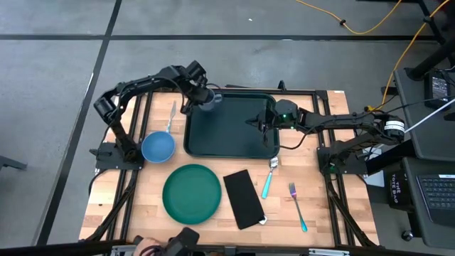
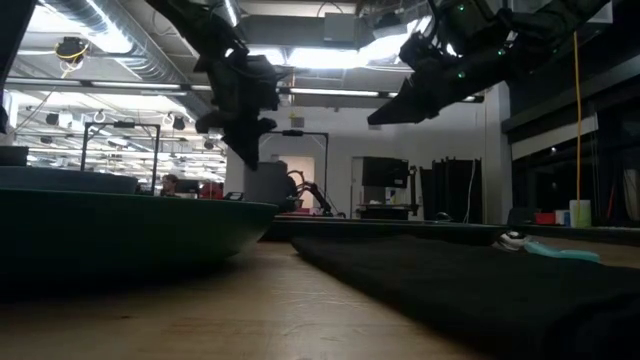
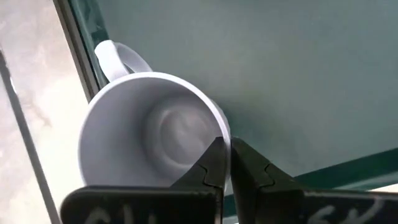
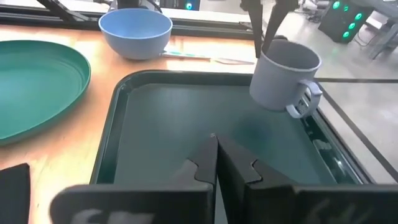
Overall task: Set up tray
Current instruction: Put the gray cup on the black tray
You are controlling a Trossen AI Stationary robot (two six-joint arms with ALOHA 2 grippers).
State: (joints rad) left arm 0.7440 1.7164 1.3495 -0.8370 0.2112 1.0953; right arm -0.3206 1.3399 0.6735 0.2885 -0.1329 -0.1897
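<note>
The dark green tray (image 1: 231, 131) lies mid-table, its floor bare. A pale grey mug (image 1: 209, 102) hangs over the tray's far left corner, and it also shows in the right wrist view (image 4: 283, 74). My left gripper (image 1: 205, 97) comes down onto the mug from above and is shut on its rim (image 3: 226, 144). My right gripper (image 1: 264, 122) hovers over the right part of the tray with its fingers shut (image 4: 217, 155), touching nothing. My left gripper pinches the mug's rim (image 3: 219, 121) on the side opposite the handle (image 3: 118, 56), one finger (image 3: 210, 163) inside the cup and one (image 3: 250, 167) outside. The fingers point down from above. The mug hangs tilted, apparently clear above the tray floor, with its handle (image 4: 303, 99) toward the right.
A blue bowl (image 1: 158, 147) and a utensil (image 1: 170, 117) sit left of the tray. The round green plate (image 1: 192, 193) and black napkin (image 1: 244, 198) lie near the table's near edge. A teal-handled spoon (image 1: 269, 178) and fork (image 1: 297, 206) lie to the right.
</note>
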